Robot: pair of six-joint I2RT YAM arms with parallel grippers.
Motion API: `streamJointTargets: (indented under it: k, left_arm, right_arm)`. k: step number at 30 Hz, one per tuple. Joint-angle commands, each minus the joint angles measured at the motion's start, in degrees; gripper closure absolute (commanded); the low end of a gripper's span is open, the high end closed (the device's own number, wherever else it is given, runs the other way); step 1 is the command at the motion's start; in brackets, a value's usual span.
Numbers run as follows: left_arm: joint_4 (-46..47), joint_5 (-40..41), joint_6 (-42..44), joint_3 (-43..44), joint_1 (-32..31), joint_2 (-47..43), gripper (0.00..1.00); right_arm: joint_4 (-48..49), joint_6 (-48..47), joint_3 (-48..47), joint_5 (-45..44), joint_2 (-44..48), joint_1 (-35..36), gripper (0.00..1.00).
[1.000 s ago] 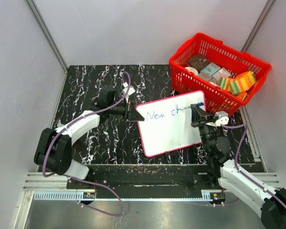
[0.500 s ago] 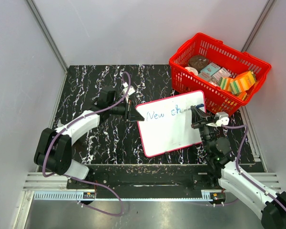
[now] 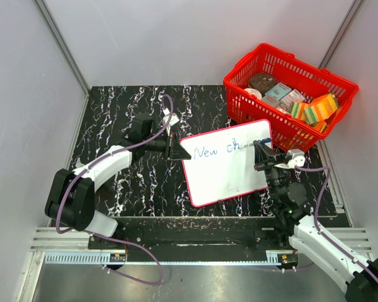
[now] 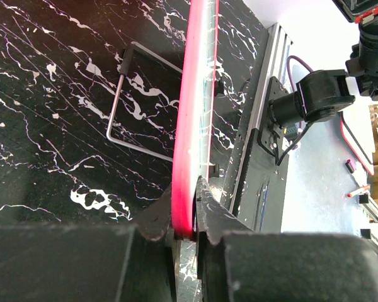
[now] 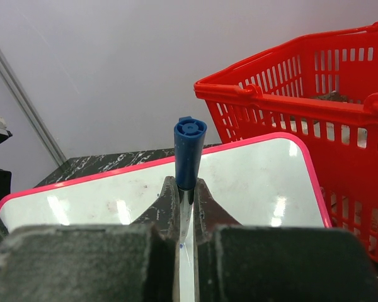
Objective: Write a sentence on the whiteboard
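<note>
Black marbled surface (image 3: 126,113) fills the floor of a grey-walled booth. The whiteboard (image 3: 230,176) sits right of its centre, turned a little askew, with its red rim showing all round. The sentence (image 3: 217,150) runs in blue along the upper part of the board: "New" and the first strokes of a second word, too small to read surely.

The left gripper (image 3: 171,146) has its jaws closed narrow on the board's left edge. In the left wrist view the red rim is pinched between the two fingers (image 4: 157,217) and the board is seen edge-on. Whether its lower side rests on the surface cannot be told.

The right gripper (image 3: 259,155) is at the board's right edge. Its jaws are clamped on a blue marker (image 5: 188,154), cap end up, and the tip is at the board just past the last stroke.

Beyond the board's far right corner stands a red basket (image 3: 255,112) holding small boxes and packets (image 3: 283,94).
</note>
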State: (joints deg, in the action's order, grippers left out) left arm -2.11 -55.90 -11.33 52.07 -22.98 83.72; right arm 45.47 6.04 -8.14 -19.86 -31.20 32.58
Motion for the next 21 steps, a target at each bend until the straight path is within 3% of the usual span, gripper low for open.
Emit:
streamJointTargets:
  k: [1,21]
  left_arm:
    - [-4.0,11.8,13.1,-0.9,-1.4,1.1,1.0]
    - [-4.7,12.2,13.7,-0.8,-1.6,1.3,1.0]
  right_arm:
    - [1.1,-1.3,-3.9,0.1,0.7,-0.1,1.0]
    - [6.4,-4.9,-3.6,-6.1,-3.0,-0.2,1.0]
